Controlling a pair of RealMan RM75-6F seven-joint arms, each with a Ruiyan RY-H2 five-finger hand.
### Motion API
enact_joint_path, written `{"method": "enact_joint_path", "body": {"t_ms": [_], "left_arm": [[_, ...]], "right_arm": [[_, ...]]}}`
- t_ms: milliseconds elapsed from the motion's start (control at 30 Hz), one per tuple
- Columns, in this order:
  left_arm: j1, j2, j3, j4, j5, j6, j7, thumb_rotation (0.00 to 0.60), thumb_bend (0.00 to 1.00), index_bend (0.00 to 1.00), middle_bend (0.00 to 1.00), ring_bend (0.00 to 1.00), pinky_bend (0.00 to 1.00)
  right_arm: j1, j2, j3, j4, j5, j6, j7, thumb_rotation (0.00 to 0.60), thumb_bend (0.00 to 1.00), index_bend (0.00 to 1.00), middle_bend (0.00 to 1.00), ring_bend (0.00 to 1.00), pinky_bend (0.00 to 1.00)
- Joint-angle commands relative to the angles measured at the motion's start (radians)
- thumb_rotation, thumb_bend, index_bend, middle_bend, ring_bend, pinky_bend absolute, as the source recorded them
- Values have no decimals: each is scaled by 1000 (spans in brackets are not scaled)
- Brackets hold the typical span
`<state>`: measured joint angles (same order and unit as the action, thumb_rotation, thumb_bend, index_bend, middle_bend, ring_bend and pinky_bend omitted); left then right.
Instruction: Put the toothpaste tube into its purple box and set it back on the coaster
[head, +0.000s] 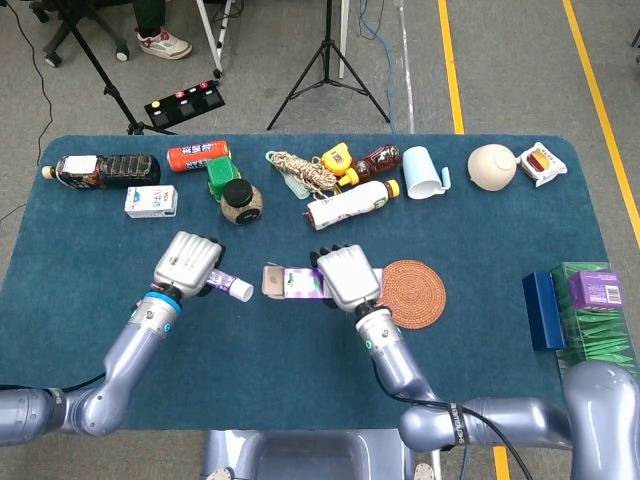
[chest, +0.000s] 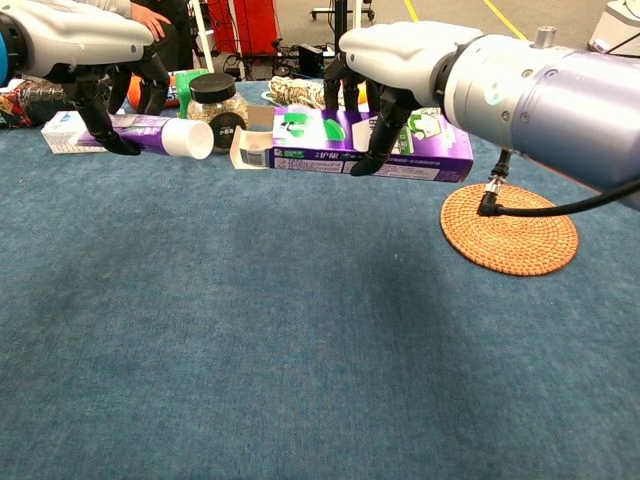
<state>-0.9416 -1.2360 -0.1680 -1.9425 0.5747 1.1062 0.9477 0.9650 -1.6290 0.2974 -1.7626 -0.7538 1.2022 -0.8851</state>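
As the left hand (head: 188, 265) grips the toothpaste tube (chest: 160, 134) and the right hand (head: 346, 277) clasps the purple box (chest: 375, 145), cap faces open flap, alignment apparently next.

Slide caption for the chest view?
Left robot hand aims purple toothpaste tube at open purple cardboard box held by right robot hand.

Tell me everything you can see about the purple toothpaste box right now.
The purple box is a long carton, cardboard by the look of it, with green and white print. The right hand grips it from above and holds it level, clear of the blue table cloth, left of the woven coaster. Its left end is open, flaps folded out, facing the white cap of the toothpaste tube held by the left hand.
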Motion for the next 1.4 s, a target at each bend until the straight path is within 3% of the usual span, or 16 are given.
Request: {"method": "enact_joint_path", "body": {"t_ms": [33, 333, 633, 1400], "left_arm": [[-44, -24, -1, -38, -65, 76, 77, 600, 288, 617, 459, 487, 669], [-102, -74, -14, -80, -186, 233, 194, 600, 289, 622, 468, 498, 730], [-138, -140, -32, -89, -242, 346, 253, 600, 290, 622, 476, 509, 776], [-181, -272, -63, -42, -236, 523, 321, 600, 294, 623, 479, 532, 798]], "right_arm": [[6, -7, -9, -12, 5, 18, -18, 600, 288, 443, 497, 450, 569], [12, -21, -18, -35, 2, 54, -35, 600, 293, 445, 497, 450, 570], [15, -49, -12, -33, 16, 96, -46, 600, 294, 449, 501, 453, 571], [7, -75, -12, -50, 11, 147, -48, 600, 299, 454, 506, 455, 574]]}}
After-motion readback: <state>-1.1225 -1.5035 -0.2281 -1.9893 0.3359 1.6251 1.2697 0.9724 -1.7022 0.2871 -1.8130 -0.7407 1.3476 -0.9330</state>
